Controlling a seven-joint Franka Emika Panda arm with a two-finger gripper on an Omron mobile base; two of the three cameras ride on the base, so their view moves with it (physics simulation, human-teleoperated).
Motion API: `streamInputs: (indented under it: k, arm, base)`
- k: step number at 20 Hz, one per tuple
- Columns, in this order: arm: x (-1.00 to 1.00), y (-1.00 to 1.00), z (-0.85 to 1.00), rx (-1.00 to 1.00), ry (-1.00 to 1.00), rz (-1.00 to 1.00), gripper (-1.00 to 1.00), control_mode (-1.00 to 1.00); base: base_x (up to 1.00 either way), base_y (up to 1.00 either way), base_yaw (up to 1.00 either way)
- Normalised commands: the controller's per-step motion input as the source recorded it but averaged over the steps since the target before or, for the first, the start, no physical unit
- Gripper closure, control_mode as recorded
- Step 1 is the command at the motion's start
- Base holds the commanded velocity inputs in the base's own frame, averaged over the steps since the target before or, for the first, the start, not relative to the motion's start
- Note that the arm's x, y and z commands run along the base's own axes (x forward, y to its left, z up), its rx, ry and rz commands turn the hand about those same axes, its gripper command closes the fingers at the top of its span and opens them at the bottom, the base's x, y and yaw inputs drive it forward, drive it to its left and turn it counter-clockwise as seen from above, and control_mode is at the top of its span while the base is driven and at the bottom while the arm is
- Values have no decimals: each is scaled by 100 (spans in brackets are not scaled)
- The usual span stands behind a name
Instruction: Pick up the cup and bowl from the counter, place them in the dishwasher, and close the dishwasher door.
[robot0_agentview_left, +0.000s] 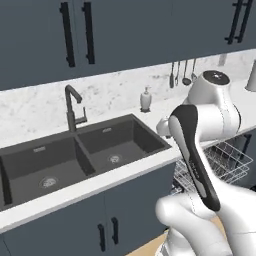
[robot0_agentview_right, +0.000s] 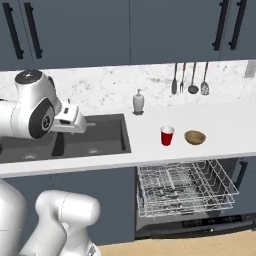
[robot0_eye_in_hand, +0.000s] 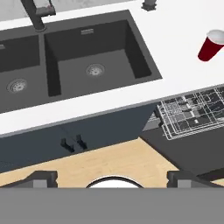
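Cup (robot0_agentview_right: 167, 135) beside bowl (robot0_agentview_right: 195, 137) on counter (robot0_agentview_right: 225, 130); no legible writing; gripper (robot0_eye_in_hand: 112, 177) spread open.

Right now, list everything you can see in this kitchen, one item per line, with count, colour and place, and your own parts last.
cup: one, red with white rim, on the counter right of the sink
bowl: one, tan-brown, on the counter just right of the cup, apart from it
counter: one, white speckled, running along the wall
sink: one, dark grey, two basins, set in the counter
faucet: one, dark, behind the sink
soap dispenser: one, white, at the back of the counter
hanging utensils: four, dark and silver, on the wall
dishwasher rack: one, silver wire, pulled out below the counter
dishwasher door: one, dark grey, folded down open
end effector: one, dark fingertips spread apart, holding nothing
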Motion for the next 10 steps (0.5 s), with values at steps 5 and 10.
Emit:
streamInputs:
  k: [5, 10]
  arm:
    - [0, 0, 0, 0, 0, 0, -100, 100]
    - [0, 0, 0, 0, 0, 0, -100, 100]
  base:
    - [34, 4, -55]
    - [50, 12, -51]
